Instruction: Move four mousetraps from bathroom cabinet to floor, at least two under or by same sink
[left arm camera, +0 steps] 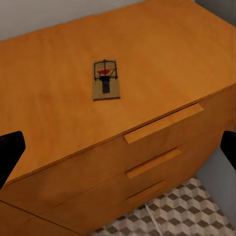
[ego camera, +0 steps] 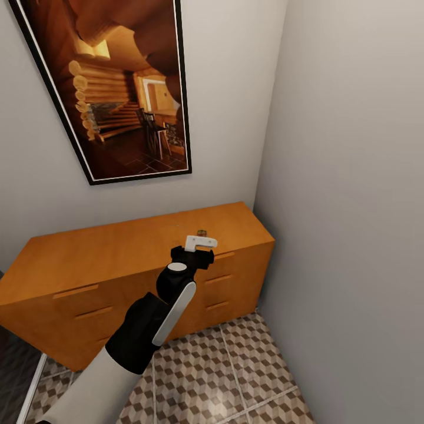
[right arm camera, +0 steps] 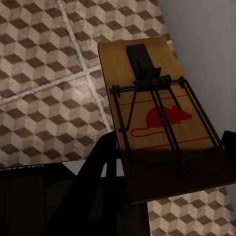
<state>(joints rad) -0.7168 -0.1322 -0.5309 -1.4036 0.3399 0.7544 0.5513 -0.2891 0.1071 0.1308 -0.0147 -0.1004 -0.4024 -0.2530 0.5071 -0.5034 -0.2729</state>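
Left gripper (left arm camera: 118,142) stands wide open and empty, its two dark fingertips (left arm camera: 10,150) showing at the outer edges of the left wrist view, poised above the cabinet (ego camera: 118,259). One mousetrap (left arm camera: 106,79) lies flat on the cabinet top, set back from the front edge and above the upper right handle (left arm camera: 163,123); in the head view it appears as a small speck just beyond the gripper. To pick it well, the gripper should, by judgement, be brought over the board, aligned so the fingers straddle its short sides, then lowered until the pads meet the wooden edges rather than the wire parts. The board is thin, so a shallow grasp close to the cabinet top is needed.

The left arm (ego camera: 147,330) reaches forward and upward from the lower left, wrist bent toward the cabinet's right half.

Right gripper (right arm camera: 118,172) holds a second mousetrap (right arm camera: 162,123) by one end; the board juts out over the bathroom floor (right arm camera: 44,73), beside a grey wall (right arm camera: 206,34). Its finger opening is hidden by the board.
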